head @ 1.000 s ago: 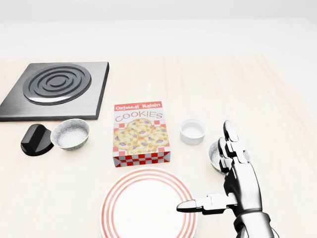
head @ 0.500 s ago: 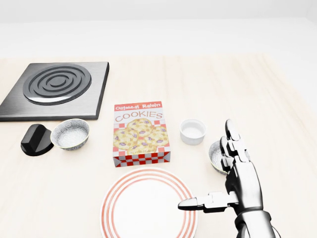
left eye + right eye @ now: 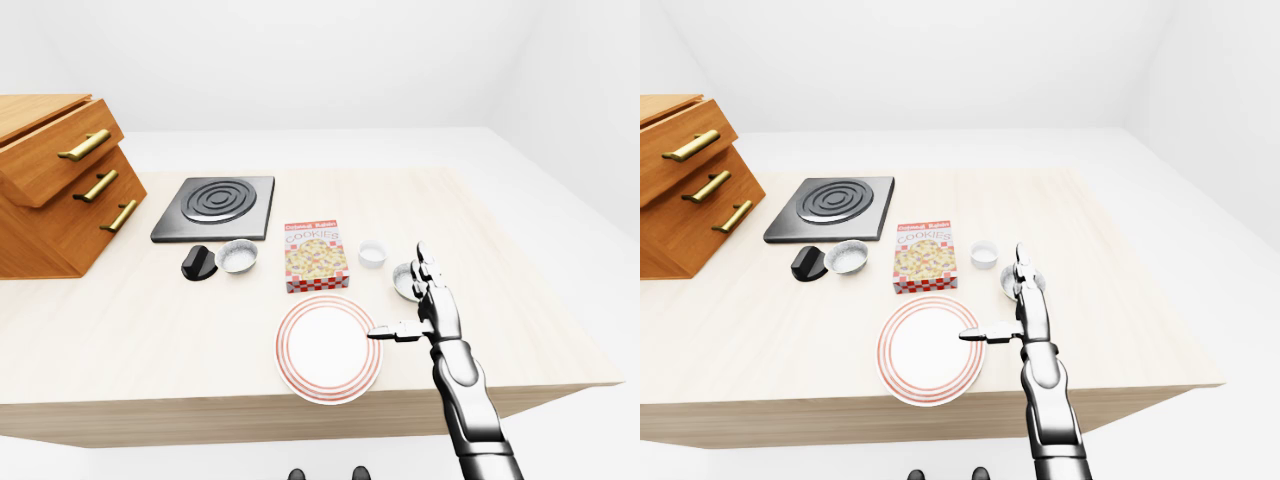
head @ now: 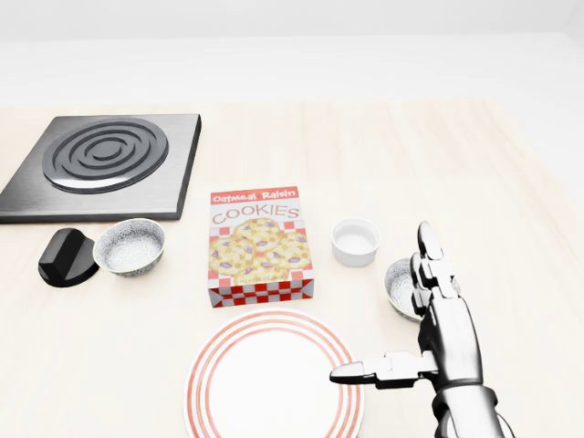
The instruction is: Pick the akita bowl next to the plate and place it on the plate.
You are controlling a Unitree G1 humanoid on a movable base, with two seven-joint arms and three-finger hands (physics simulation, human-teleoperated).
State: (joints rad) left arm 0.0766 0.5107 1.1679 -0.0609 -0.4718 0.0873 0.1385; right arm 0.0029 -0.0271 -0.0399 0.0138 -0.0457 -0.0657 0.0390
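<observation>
Hovering just beside the akita bowl [image 4: 397, 285], the right hand [image 4: 444, 335] is released, fingers straight, thumb over the plate [image 4: 265, 383] rim, likely lining up a grasp. Bowl sits on the table [image 4: 511, 182], right of plate.

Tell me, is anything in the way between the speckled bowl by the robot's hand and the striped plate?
Nothing visible. The speckled grey bowl sits beside the metal right hand, and only bare wooden tabletop separates it from the red-ringed white plate. The cookie box lies off that path.
</observation>
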